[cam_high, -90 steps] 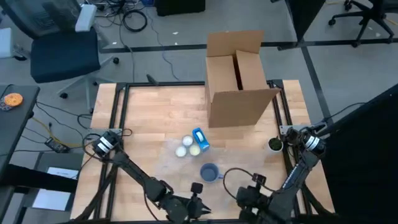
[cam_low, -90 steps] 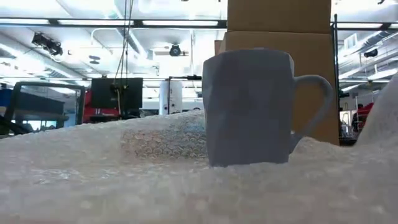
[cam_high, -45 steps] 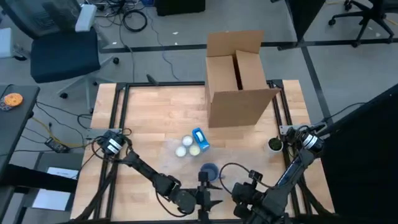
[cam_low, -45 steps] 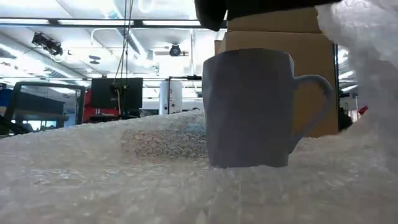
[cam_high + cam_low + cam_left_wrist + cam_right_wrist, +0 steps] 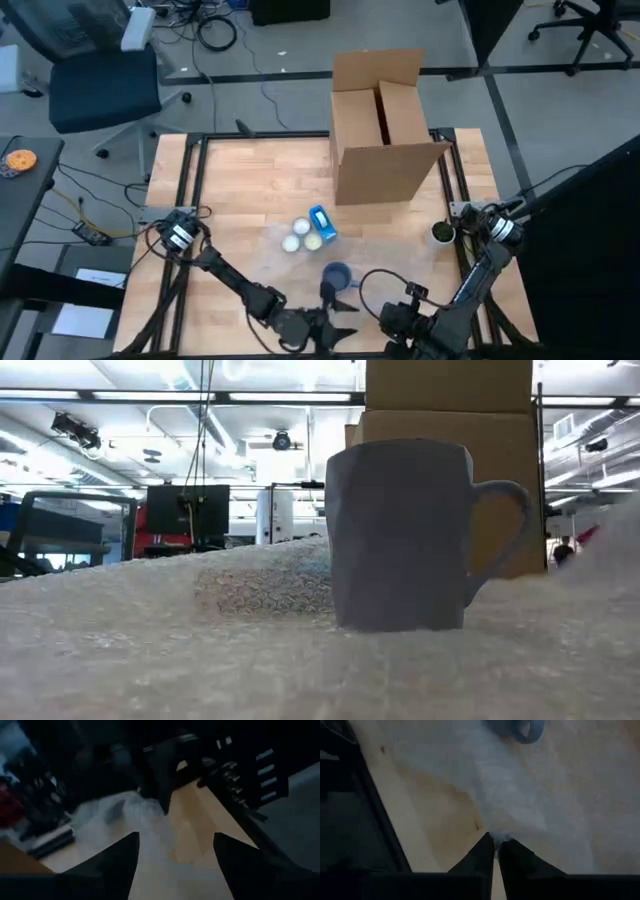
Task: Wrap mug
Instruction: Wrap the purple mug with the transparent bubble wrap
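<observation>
High view: the mug [image 5: 337,276] stands upright on the bubble wrap [image 5: 275,270] near the table's [image 5: 250,190] front edge. The left gripper [image 5: 335,300], jaws wide and empty, is beside the mug. The right gripper [image 5: 496,847] pinches the wrap's edge, now lower; low view still shows wrap lifted beside the mug.
</observation>
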Action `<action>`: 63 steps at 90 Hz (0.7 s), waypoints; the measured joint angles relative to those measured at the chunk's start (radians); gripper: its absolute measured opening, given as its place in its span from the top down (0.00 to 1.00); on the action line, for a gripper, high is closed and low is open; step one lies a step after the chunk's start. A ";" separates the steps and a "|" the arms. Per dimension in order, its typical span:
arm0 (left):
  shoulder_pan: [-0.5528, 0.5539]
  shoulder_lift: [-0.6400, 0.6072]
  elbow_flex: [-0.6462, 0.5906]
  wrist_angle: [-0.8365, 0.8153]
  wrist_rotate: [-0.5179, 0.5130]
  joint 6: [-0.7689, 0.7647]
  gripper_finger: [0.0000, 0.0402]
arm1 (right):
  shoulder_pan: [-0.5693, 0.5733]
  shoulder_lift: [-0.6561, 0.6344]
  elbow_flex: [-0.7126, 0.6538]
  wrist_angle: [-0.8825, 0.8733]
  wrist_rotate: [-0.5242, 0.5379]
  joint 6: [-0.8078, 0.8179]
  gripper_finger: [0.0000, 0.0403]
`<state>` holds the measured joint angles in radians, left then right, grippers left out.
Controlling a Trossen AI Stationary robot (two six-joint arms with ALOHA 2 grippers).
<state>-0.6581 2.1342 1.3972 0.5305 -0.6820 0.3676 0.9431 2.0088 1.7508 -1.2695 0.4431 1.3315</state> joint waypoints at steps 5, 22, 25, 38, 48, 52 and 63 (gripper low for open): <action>-0.001 0.000 0.000 -0.005 -0.035 0.031 0.40 | 0.004 0.000 0.013 0.000 -0.001 0.000 1.00; -0.004 0.000 0.000 -0.005 -0.024 0.052 0.40 | 0.002 0.000 0.087 0.000 0.023 -0.042 1.00; -0.005 0.000 0.000 -0.006 -0.015 0.052 0.40 | -0.001 -0.001 0.098 0.001 0.027 -0.053 1.00; -0.003 0.000 0.000 0.006 -0.013 0.052 0.40 | -0.014 -0.001 0.111 -0.006 0.036 -0.069 1.00; -0.012 0.000 0.000 0.061 -0.013 0.051 0.40 | -0.032 -0.001 0.111 -0.011 0.037 -0.070 1.00; -0.016 -0.001 0.000 0.073 -0.006 0.050 0.40 | -0.041 -0.001 0.111 -0.010 0.038 -0.070 1.00; -0.029 -0.001 0.000 0.066 0.008 0.049 0.40 | -0.067 -0.001 0.111 -0.008 0.039 -0.070 1.00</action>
<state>-0.6871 2.1330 1.3972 0.5963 -0.6736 0.4168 0.8758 2.0075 1.8622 -1.2777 0.4825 1.2617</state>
